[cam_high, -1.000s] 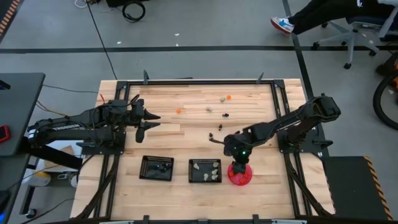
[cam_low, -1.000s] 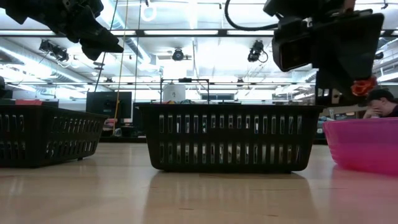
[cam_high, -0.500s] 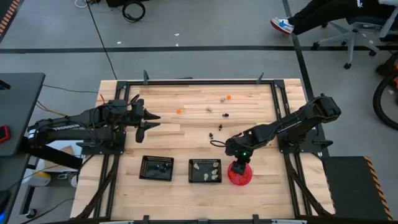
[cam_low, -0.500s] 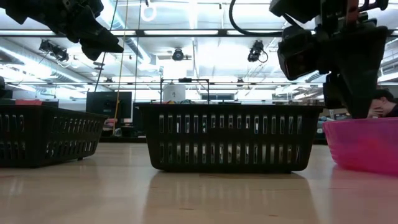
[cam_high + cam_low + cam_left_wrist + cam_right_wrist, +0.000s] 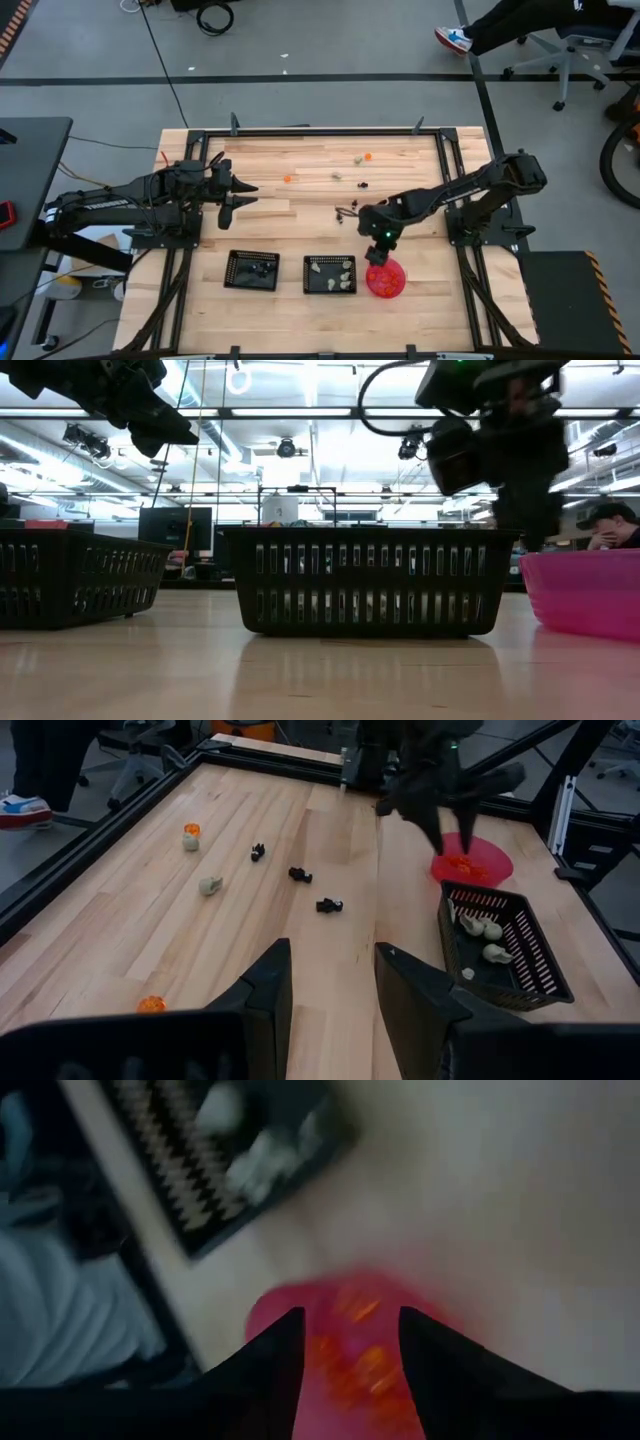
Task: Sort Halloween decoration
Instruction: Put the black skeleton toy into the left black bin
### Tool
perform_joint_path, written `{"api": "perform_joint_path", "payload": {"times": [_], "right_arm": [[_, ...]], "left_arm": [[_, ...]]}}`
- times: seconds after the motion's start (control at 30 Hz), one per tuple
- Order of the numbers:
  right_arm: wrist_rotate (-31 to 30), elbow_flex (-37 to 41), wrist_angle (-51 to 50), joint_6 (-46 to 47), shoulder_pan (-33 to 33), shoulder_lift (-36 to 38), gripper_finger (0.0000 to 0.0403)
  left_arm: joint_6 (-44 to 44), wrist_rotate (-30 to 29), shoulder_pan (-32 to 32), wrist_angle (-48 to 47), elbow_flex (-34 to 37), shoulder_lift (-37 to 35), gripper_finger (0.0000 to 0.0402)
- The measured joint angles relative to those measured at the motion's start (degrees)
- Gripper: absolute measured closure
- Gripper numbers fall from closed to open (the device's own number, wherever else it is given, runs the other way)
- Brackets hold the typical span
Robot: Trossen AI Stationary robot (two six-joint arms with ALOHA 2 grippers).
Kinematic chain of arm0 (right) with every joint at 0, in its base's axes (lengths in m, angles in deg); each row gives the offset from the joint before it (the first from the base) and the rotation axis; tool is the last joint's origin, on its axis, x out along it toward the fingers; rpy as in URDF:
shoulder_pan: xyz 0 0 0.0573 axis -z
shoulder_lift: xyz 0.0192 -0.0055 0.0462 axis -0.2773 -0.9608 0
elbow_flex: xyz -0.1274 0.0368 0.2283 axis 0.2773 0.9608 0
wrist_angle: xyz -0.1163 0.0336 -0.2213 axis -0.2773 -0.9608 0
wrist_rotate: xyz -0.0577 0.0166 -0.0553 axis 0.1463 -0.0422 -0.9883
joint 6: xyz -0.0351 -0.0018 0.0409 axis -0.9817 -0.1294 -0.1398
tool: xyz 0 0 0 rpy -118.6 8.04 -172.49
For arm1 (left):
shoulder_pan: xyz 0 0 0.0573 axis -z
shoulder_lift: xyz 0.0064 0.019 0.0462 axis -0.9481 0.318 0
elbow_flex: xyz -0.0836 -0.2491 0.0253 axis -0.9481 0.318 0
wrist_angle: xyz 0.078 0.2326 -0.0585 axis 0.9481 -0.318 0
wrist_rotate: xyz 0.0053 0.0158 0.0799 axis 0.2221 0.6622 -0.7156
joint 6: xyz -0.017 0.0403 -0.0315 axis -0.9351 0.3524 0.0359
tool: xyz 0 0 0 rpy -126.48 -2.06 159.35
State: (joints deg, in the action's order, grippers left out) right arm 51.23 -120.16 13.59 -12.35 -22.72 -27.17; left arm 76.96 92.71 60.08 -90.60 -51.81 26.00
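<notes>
Change: the right tool (image 5: 379,238) has opened wider at the pink bowl (image 5: 386,279); the orange piece seen between its fingers a second ago is gone.
Right tool: fingers spread, nothing held, above the surface (image 5: 300,215) at the bowl.
Bowl: orange trinkets (image 5: 466,867) are seen inside.
Middle tray (image 5: 330,274): cream trinkets (image 5: 484,929) are held in it.
Left tray (image 5: 252,270): dark pieces inside.
Left tool (image 5: 236,196): fingers spread, empty, held at the left side.
Loose decoration: black trinkets (image 5: 328,905) mid-surface; cream trinket (image 5: 209,885) and orange trinket (image 5: 192,831) farther off.
</notes>
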Motion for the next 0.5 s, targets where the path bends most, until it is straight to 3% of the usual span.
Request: {"api": "perform_joint_path", "payload": {"times": [0.27, 0.5], "right_arm": [[-12.72, 0.0, 3.4, -7.71, 5.43, 0.0, 0.0236], [-29.89, -0.02, 4.28, -13.05, 8.67, 0.02, 0.0236]], "left_arm": [[0.0, 0.0, -0.01, 0.0, -0.01, 0.0, 0.0285], [0.0, 0.0, -0.02, 0.0, -0.01, -0.02, 0.0285]]}}
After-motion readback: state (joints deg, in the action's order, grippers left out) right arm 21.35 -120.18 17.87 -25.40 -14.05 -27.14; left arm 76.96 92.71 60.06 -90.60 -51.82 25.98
